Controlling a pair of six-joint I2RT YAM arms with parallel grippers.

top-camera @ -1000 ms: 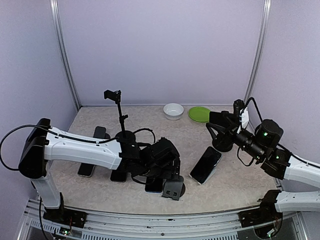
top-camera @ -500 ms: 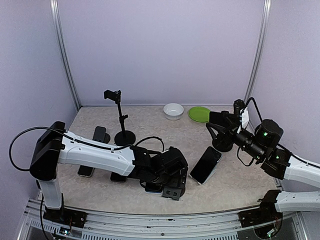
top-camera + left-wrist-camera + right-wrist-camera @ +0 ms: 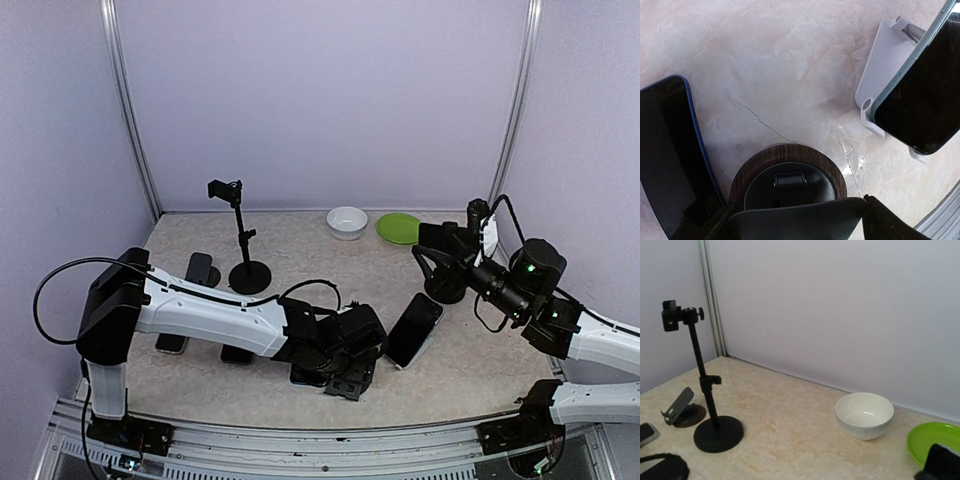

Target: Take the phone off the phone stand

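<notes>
We hold our left gripper (image 3: 375, 345) low beside the dark glass phone (image 3: 412, 330), which leans on its white plastic stand (image 3: 880, 70), to grasp the black wood-rimmed holder; the gripper's jaws are well open and closing.

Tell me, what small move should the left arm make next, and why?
Probably close the left gripper on the black wood-rimmed holder. The phone leans on its white stand, untouched, and the gripper hovers short of it, with its jaws around the holder.
</notes>
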